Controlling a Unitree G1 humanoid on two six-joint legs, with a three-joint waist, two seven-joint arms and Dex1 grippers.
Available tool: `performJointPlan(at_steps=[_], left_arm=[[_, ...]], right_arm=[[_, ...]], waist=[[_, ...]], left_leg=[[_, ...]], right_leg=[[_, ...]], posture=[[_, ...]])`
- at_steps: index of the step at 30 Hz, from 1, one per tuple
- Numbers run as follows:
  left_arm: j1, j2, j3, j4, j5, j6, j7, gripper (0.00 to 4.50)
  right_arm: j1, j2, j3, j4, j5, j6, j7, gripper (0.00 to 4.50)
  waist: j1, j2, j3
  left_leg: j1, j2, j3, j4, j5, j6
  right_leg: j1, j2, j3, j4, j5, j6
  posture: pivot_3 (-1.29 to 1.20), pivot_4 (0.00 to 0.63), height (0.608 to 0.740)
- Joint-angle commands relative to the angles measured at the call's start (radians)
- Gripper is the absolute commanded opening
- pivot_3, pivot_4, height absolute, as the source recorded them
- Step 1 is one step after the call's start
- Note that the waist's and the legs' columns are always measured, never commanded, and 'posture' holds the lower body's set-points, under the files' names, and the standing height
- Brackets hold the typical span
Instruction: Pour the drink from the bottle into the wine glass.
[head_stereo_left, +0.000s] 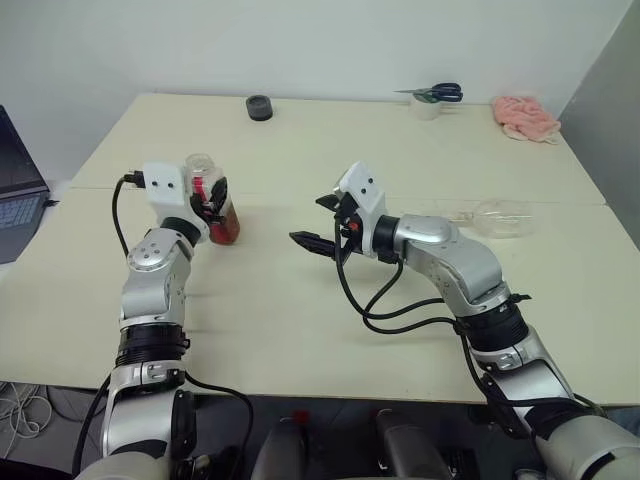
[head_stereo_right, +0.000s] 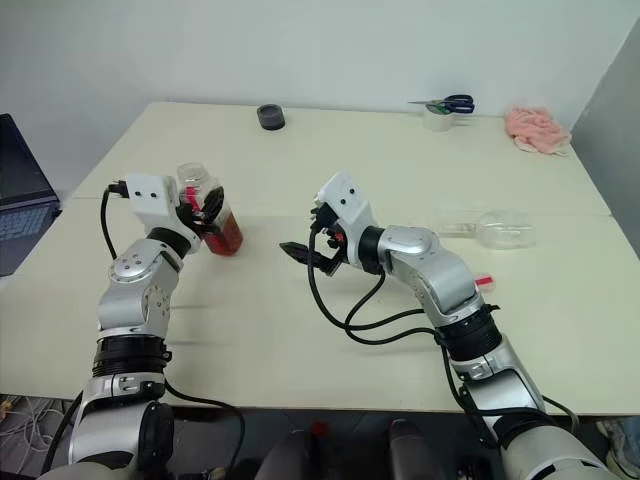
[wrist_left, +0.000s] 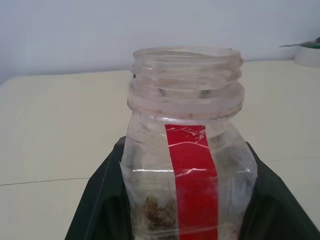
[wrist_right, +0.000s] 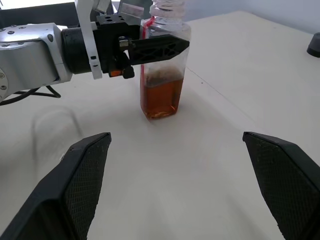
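- Stuff around the table (head_stereo_left: 300, 330): a small black round thing (head_stereo_left: 259, 107) near the far edge, a roll of tape (head_stereo_left: 427, 106) with scissors (head_stereo_left: 437, 93) lying on top further along that edge, and a pink cloth (head_stereo_left: 525, 117) at the far right corner. A laptop (head_stereo_left: 18, 185) sits just off the left edge.
- Nothing's sitting between the two arms, just bare tabletop.
- One bottle (wrist_right: 162, 65), standing upright towards the left side of the table, no cap on it, mouth wide open.
- The drink (wrist_right: 161, 97) fills only the bottom part of it, amber-brown, with some bits floating at the surface. Red strip runs up the side.
- Left gripper (head_stereo_left: 213, 195) has its two black fingers closed on the bottle, one each side of the body.
- One wine glass (head_stereo_left: 497, 217), lying on its side towards the right edge, well away from the bottle. Looks empty.
- Right gripper (head_stereo_left: 322, 222) hangs over the middle of the table, jaws spread wide, holding nothing, pointing at the bottle.
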Motion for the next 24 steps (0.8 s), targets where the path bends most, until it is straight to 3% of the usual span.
performJointPlan(at_steps=[1,5,17,24], left_arm=[[0.012,0.007,0.024,-0.061,-0.012,-0.019,0.010,3.15],[0.043,0.006,0.028,-0.092,-0.015,-0.007,0.017,4.47],[0.218,0.001,0.036,-0.256,-0.034,0.087,0.035,4.47],[0.427,-0.037,0.086,-0.346,-0.085,0.079,0.019,4.47]], right_arm=[[-0.027,0.002,-0.024,-0.016,-0.005,-0.022,0.017,4.50],[-0.024,-0.001,-0.028,-0.014,-0.014,-0.022,0.025,4.50],[-0.023,-0.032,-0.066,-0.019,-0.015,-0.012,0.036,4.50],[0.029,-0.054,-0.241,-0.075,0.099,0.084,0.012,4.50]], waist=[[-0.001,0.000,0.000],[-0.001,0.000,0.000],[-0.008,0.000,0.000],[-0.010,0.000,0.000]], left_leg=[[0.000,0.000,0.000,0.000,0.000,0.000],[0.000,0.000,0.000,0.000,0.000,0.000],[0.000,0.000,0.000,0.000,0.000,0.000],[0.000,0.001,0.000,0.000,0.000,0.000]], right_leg=[[0.000,0.000,0.000,0.000,0.000,0.000],[0.000,0.000,0.000,0.000,0.000,0.000],[0.000,0.000,0.000,0.000,0.000,0.000],[0.001,-0.002,0.001,0.000,0.000,0.000]], posture=[[0.00,0.150,0.740],[0.00,0.150,0.740],[0.00,0.150,0.740],[0.00,0.150,0.740]])
